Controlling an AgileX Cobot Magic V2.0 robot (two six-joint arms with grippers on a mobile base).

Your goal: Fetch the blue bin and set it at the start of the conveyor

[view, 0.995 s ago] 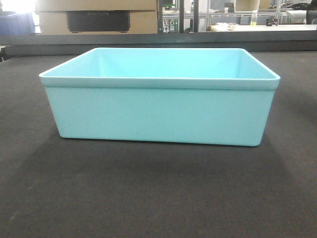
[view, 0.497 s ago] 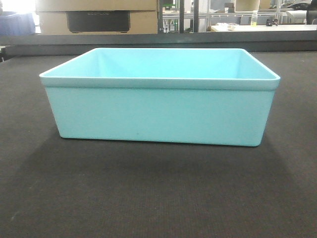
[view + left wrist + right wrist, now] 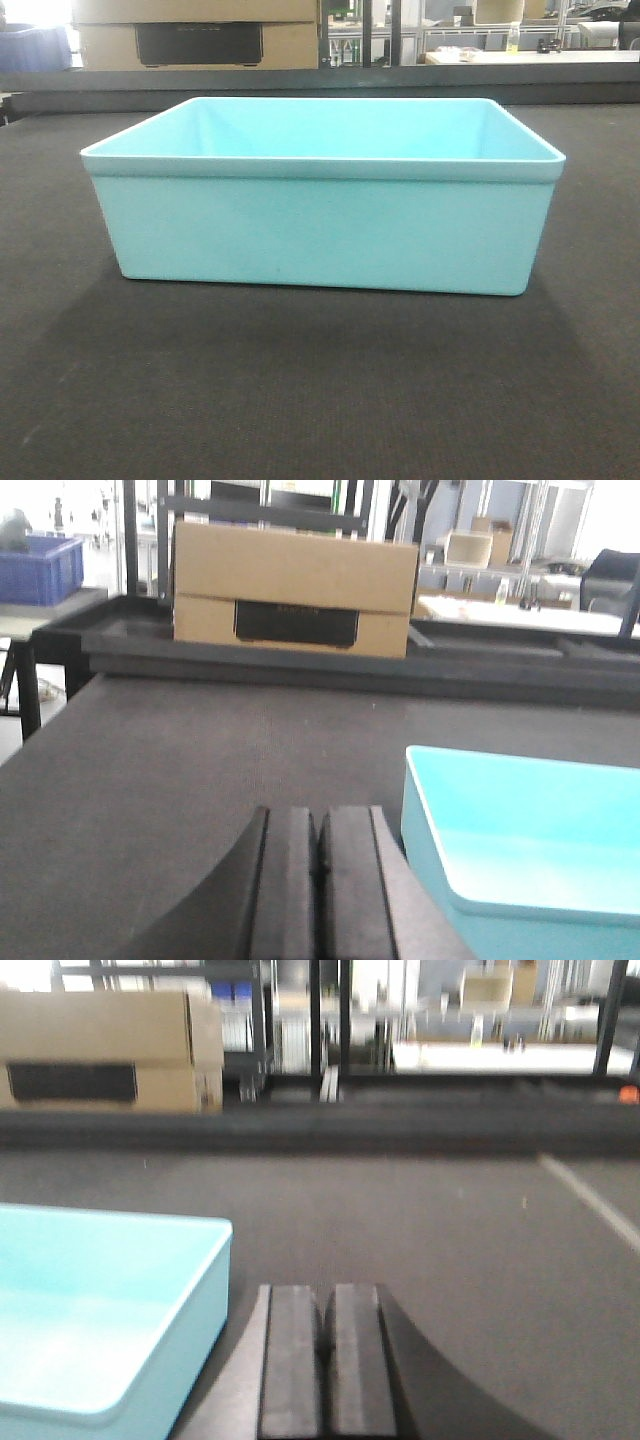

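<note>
The blue bin (image 3: 322, 225), a pale aqua tub with plain walls, rests upright and empty on the dark woven conveyor start (image 3: 300, 400). In the left wrist view my left gripper (image 3: 318, 820) is shut with nothing in it, just left of the blue bin (image 3: 530, 850) and apart from its wall. In the right wrist view my right gripper (image 3: 327, 1295) is shut on nothing, just right of the blue bin (image 3: 100, 1310). Neither gripper shows in the front view.
A cardboard box (image 3: 292, 592) stands beyond the belt's far raised edge (image 3: 300, 665). A dark blue crate (image 3: 38, 568) sits far left. Shelving and tables fill the background. A pale line (image 3: 590, 1200) crosses the belt at the right.
</note>
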